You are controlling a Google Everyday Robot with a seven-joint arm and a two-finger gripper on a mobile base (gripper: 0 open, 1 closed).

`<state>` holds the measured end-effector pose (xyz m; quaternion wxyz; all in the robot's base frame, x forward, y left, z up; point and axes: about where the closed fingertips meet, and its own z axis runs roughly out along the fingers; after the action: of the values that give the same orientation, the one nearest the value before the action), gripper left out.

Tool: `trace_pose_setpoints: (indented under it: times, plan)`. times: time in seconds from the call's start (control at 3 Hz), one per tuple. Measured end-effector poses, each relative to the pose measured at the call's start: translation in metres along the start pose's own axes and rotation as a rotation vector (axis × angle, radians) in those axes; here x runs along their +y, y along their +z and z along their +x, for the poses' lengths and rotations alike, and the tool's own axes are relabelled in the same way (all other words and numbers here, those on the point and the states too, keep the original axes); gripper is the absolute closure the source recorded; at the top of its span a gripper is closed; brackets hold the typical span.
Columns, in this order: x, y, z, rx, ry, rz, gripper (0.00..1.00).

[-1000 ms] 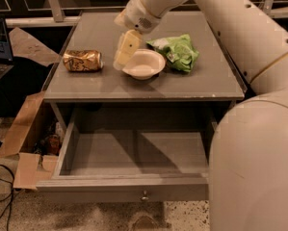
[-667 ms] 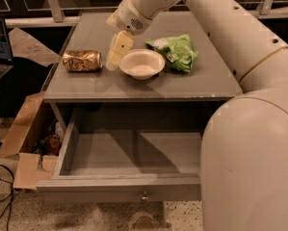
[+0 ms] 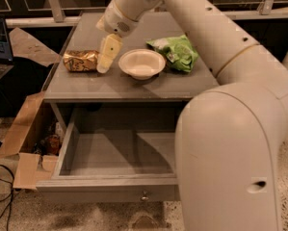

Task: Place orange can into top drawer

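The orange can point(image 3: 80, 61) lies on its side on the grey table top point(image 3: 134, 83), near the left edge. My gripper point(image 3: 106, 57) hangs just to the right of the can, its cream fingers point(image 3: 109, 52) pointing down at the table between the can and the bowl. The top drawer point(image 3: 114, 158) stands pulled open below the table top, with nothing inside; its small round knob point(image 3: 144, 196) shows on the front panel.
A cream round bowl point(image 3: 141, 63) sits at the table's middle. A green snack bag point(image 3: 176, 52) lies to its right. An open cardboard box point(image 3: 30, 148) stands on the floor at the left. My arm fills the right side of the view.
My gripper has moved left, from above the bowl's left rim to right beside the orange can. The can, bowl and drawer have not moved.
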<state>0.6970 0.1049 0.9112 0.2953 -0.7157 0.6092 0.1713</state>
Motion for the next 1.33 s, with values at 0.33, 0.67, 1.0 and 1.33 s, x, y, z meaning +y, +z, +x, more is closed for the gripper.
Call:
trace_pose_setpoints:
  times: [0.33,0.67,1.0,1.33]
  plan:
    - [-0.007,0.019,0.009,0.051,-0.002,-0.035,0.0]
    - [-0.012,0.033,0.022,0.09,0.014,-0.065,0.0]
    - [-0.016,0.041,0.032,0.111,0.031,-0.084,0.0]
    - [-0.019,0.045,0.032,0.095,0.054,-0.099,0.0]
